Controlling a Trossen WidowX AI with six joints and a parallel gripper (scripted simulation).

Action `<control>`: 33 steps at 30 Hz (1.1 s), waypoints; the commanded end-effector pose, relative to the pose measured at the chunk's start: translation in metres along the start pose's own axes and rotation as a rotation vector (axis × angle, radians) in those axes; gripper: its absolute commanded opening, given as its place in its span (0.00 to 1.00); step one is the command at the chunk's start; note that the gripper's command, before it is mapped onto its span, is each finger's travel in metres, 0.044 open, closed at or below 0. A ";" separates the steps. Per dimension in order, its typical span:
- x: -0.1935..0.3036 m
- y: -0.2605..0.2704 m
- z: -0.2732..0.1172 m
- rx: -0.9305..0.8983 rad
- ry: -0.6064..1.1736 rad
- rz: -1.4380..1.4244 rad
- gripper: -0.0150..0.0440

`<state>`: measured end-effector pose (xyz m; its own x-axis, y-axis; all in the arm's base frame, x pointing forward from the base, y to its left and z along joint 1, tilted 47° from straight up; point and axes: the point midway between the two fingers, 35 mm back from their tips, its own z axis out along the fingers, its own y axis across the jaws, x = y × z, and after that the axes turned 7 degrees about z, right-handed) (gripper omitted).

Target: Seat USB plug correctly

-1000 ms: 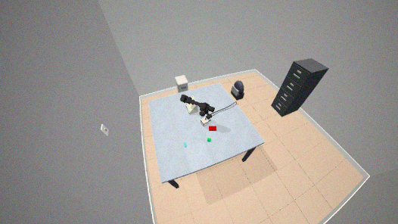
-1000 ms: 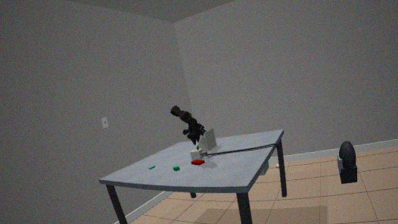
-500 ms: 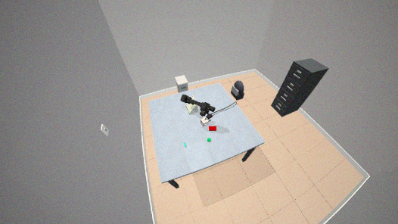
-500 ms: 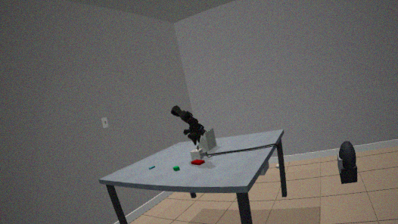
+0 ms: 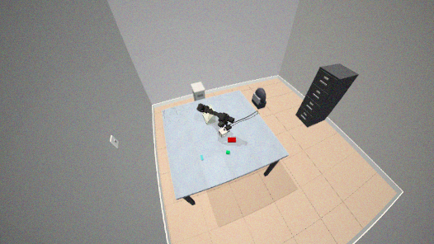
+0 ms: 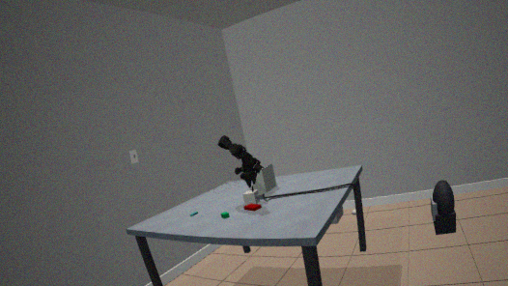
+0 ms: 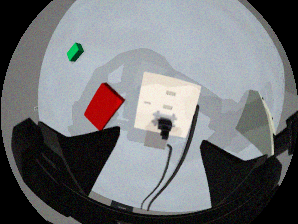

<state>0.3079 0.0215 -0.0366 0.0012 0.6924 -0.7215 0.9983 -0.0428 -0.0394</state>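
Above the power cube (image 5: 223,132) (image 6: 249,196) (image 7: 175,95), wide-open empty end effector (image 5: 228,127) (image 6: 251,187) (image 7: 162,139), black plug (image 7: 164,125) in the cube's top.

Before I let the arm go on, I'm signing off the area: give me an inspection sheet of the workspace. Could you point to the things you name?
Surface: blue-grey table (image 5: 187,173) (image 6: 217,229), no spill seen.
Job's things: black plug (image 7: 164,125) in the top of the pale power cube (image 5: 223,132) (image 6: 249,197) (image 7: 182,102); seating depth unclear.
Clutter: red block (image 5: 232,140) (image 6: 252,207) (image 7: 103,106), green block (image 5: 228,152) (image 6: 225,214) (image 7: 74,52), small teal piece (image 5: 202,157) (image 6: 193,214).
Gripper (image 7: 162,139): open, nothing between its fingers.
Cables: two dark cables (image 6: 309,191) (image 7: 186,156), reaching the table edge.
Surroundings: dark cabinet (image 5: 327,96); people, nothing seen.
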 end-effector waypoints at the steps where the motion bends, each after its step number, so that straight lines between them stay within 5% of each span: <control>1: -0.001 -0.002 0.006 0.003 -0.006 -0.009 1.00; 10: -0.001 -0.002 0.009 0.003 -0.007 -0.009 1.00; 26: 0.000 -0.001 0.007 0.002 -0.001 -0.001 0.29; 33: 0.000 -0.001 0.007 0.002 -0.001 -0.001 0.25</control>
<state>0.3065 0.0160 -0.0413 0.0000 0.6913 -0.7226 0.9981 -0.0440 -0.0421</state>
